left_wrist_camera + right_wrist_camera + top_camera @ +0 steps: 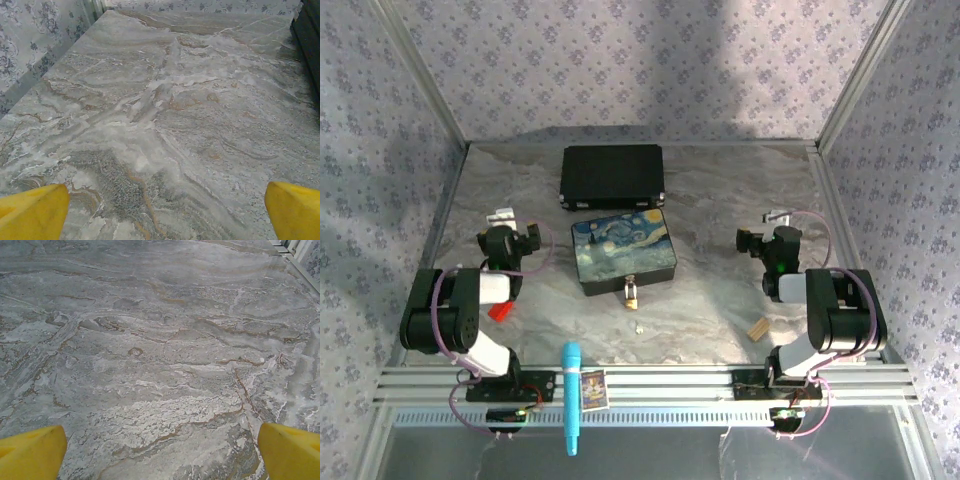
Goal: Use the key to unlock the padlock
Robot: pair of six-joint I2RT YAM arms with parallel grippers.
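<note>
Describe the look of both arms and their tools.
The left arm and right arm are built of chunky black joints with white link sections, each trailed by a thin mauve cable. A small green light glows on the right arm. The left tool and right tool have bright yellow fingers.

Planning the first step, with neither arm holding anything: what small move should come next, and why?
Probably swing the right end effector, open over bare marbled tabletop, inward toward the tiny silvery key, which lies loose just nearer than the small brass padlock; nothing is held yet.
</note>
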